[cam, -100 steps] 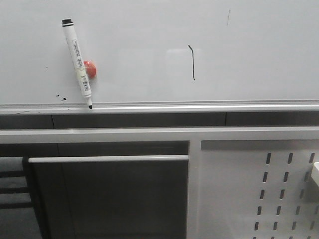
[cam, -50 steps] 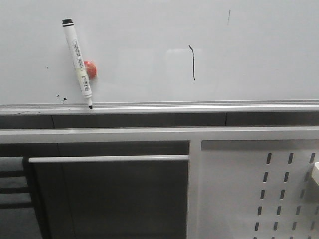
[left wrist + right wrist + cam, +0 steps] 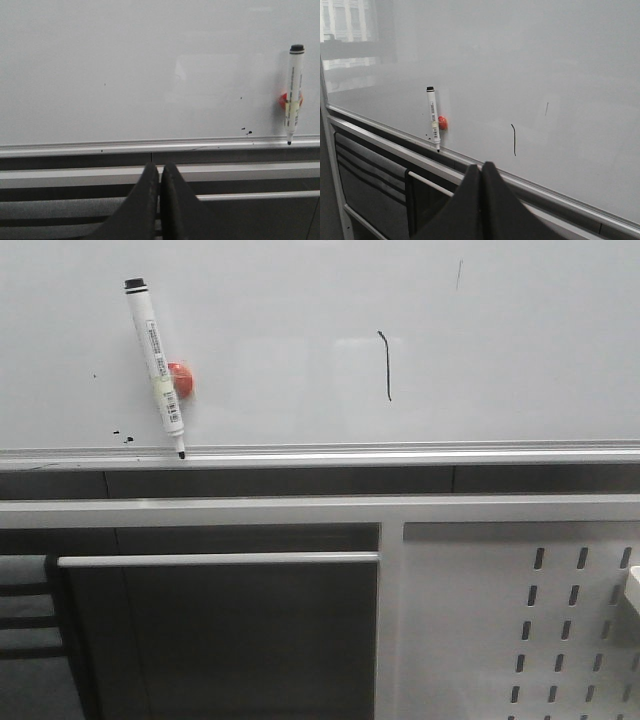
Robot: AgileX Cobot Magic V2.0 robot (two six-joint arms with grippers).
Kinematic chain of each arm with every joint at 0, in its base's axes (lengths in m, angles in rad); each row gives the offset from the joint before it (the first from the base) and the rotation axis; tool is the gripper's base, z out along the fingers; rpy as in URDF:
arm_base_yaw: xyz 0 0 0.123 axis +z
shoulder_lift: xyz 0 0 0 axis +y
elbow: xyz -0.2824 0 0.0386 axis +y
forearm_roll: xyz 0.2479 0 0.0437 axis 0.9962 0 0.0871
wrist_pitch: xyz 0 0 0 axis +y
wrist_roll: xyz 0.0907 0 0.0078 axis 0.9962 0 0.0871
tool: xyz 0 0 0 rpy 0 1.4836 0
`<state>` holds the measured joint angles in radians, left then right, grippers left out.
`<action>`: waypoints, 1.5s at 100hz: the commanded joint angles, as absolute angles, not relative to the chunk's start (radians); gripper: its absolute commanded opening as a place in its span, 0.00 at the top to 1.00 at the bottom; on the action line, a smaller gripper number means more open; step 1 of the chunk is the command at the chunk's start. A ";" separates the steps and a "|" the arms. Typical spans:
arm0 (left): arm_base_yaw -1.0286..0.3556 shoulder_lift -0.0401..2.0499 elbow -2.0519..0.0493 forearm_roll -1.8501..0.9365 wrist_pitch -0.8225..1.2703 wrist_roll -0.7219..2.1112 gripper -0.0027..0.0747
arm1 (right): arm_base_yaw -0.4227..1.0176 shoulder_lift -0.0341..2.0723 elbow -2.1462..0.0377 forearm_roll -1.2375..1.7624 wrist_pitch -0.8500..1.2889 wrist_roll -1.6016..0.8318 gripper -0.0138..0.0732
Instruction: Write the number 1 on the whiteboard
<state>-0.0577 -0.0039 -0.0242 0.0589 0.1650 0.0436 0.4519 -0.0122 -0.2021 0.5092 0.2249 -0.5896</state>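
Evidently both the left gripper and right gripper are closed, empty, off the whiteboard.

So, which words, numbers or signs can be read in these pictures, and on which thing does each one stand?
"1": hand-drawn black stroke, the number 1, on the whiteboard.
Printed label on the marker barrel: dark text is there, but too small and blurred to read.
Faint grey tick higher on the board: a stray mark, not a readable character.
Small black specks near the marker tip: no text.
Nothing else legible.
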 commanded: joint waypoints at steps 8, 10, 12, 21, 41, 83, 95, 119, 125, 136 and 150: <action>-0.056 -0.032 0.013 0.051 0.032 0.048 0.99 | 0.447 -0.028 -0.226 0.519 0.161 -0.593 0.90; -0.056 -0.032 0.018 0.047 0.033 0.048 0.99 | 0.447 -0.028 -0.226 0.519 0.161 -0.593 0.90; -0.056 -0.032 0.023 0.045 0.031 0.048 0.99 | 0.447 -0.028 -0.226 0.519 0.161 -0.593 0.90; -0.056 -0.032 0.023 0.040 0.059 0.066 0.99 | 0.447 -0.028 -0.226 0.519 0.161 -0.593 0.90; -0.056 -0.032 0.023 0.023 0.057 0.141 0.99 | 0.447 -0.028 -0.226 0.519 0.161 -0.593 0.90; -0.056 -0.032 0.023 -0.020 0.091 0.145 0.99 | 0.447 -0.028 -0.226 0.519 0.161 -0.593 0.90; -0.056 -0.032 0.023 -0.046 0.133 0.145 0.99 | 0.447 -0.028 -0.226 0.519 0.161 -0.593 0.90; -0.056 -0.032 0.023 -0.046 0.270 0.145 0.99 | 0.447 -0.028 -0.226 0.519 0.161 -0.593 0.90; -0.056 -0.032 0.023 -0.046 0.287 0.145 0.99 | 0.447 -0.028 -0.226 0.519 0.161 -0.593 0.90; -0.056 -0.032 0.023 -0.044 0.287 0.145 0.99 | 0.447 -0.028 -0.226 0.519 0.161 -0.593 0.90; -0.056 -0.032 0.023 -0.043 0.287 0.145 0.99 | 0.447 -0.028 -0.226 0.519 0.161 -0.593 0.90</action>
